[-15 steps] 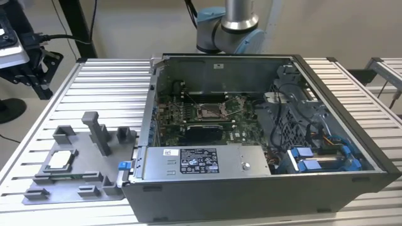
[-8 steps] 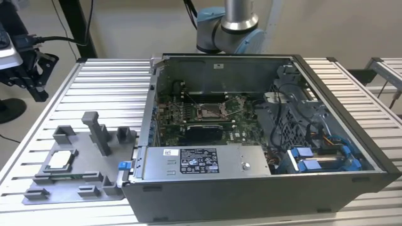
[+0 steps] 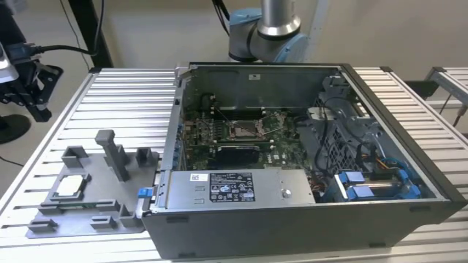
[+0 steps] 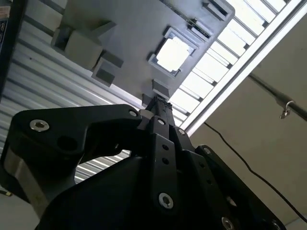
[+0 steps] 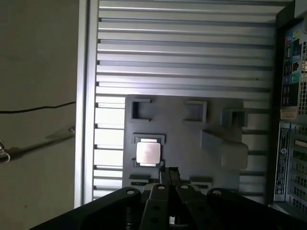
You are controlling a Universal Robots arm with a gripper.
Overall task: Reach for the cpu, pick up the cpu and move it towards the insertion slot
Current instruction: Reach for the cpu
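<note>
The cpu (image 3: 69,186) is a small pale square chip lying flat in a recess of the grey plastic tray (image 3: 84,222), at the exterior view's left of the computer case. Both wrist views show the cpu (image 5: 147,153) (image 4: 172,53) in its recess on the tray (image 5: 182,143). My gripper (image 5: 168,171) (image 4: 159,101) hangs well above the tray, apart from the chip, its thin black fingers close together and holding nothing. The insertion slot (image 3: 245,129) is a silver-framed square socket on the green board inside the open case.
The open computer case (image 3: 307,219) fills the middle of the ribbed metal table (image 3: 124,104). Upright grey blocks (image 3: 113,153) stand on the tray close to the chip. The table edge and floor (image 5: 38,96) lie just beyond the tray. Cables and blue connectors (image 3: 365,186) crowd the case's right side.
</note>
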